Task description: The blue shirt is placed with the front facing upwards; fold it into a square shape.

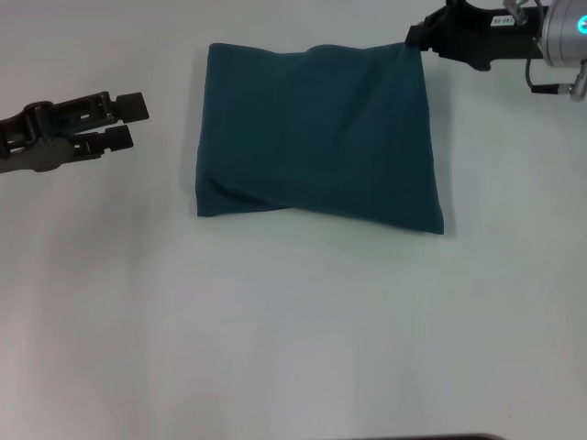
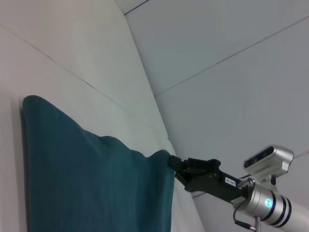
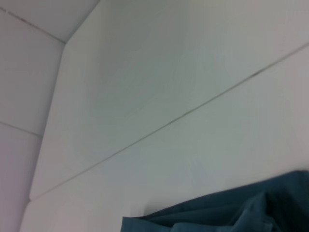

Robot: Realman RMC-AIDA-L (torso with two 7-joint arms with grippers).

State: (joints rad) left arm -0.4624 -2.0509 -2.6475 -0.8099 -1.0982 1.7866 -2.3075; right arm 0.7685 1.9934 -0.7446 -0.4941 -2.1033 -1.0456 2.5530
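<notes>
From the head view, we see the blue shirt (image 1: 316, 137) folded into a rough square on the white worktop (image 1: 275, 330), bare surface on every side. The right claw (image 1: 415, 37) pinches the shirt's far right corner; the left claw (image 1: 127, 122) hangs fully open, well apart from the shirt's left edge.

From the left wrist view, we see the right claw (image 2: 173, 163) clamped on that lifted corner.

From the right wrist view, we see only a rumpled shirt edge (image 3: 231, 212), cut off by the frame.

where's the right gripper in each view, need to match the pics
Head view: right gripper at the top right, on the far right corner of the blue shirt.
Left wrist view: farther off, at the shirt's corner.
Right wrist view: gripper not in it.
Shared landmark: the blue shirt, in all three.
</notes>
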